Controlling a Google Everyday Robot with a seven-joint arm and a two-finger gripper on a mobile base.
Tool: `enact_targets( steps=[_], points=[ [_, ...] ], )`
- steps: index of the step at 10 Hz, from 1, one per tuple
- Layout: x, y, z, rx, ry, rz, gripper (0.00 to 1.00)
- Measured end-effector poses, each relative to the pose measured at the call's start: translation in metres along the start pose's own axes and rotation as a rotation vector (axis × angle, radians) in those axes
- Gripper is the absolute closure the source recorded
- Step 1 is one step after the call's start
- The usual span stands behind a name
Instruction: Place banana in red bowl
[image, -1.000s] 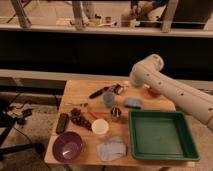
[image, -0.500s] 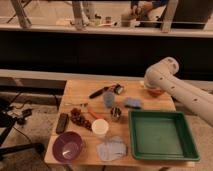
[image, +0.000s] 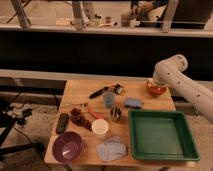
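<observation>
**Red bowl at the far corner, banana nowhere I can pick out**

The red bowl (image: 156, 90) is sitting at about 1 o'clock on the wooden table (image: 75, 89), right at the far right corner. The white arm (image: 182, 85) is reaching in from 3 o'clock and covering the bowl's top edge. The gripper (image: 157, 83) is hanging just over the bowl, mostly tucked behind the arm's rounded end, so I can't tell if it's open or closed. I can't tell where the banana is either.

Moving outward: a blue sponge (image: 132, 103) is lying at 8 o'clock from the bowl, and a green tray (image: 162, 152) is filling the near right side at 6 o'clock. A dark-handled tool (image: 100, 92) is lying over at 9 o'clock. A white cup (image: 100, 127) and a purple bowl (image: 67, 146) are sitting well away toward 8 o'clock. Any labels are too small to read.
</observation>
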Motion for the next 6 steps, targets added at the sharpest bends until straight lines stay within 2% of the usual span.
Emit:
enact_targets(
  steps=[3,6],
  points=[
    [0.028,-0.002,0.015,0.002,-0.001,0.057,0.95],
    [0.046,-0.011,0.020,0.073,-0.072,0.170,0.95]
  ],
)
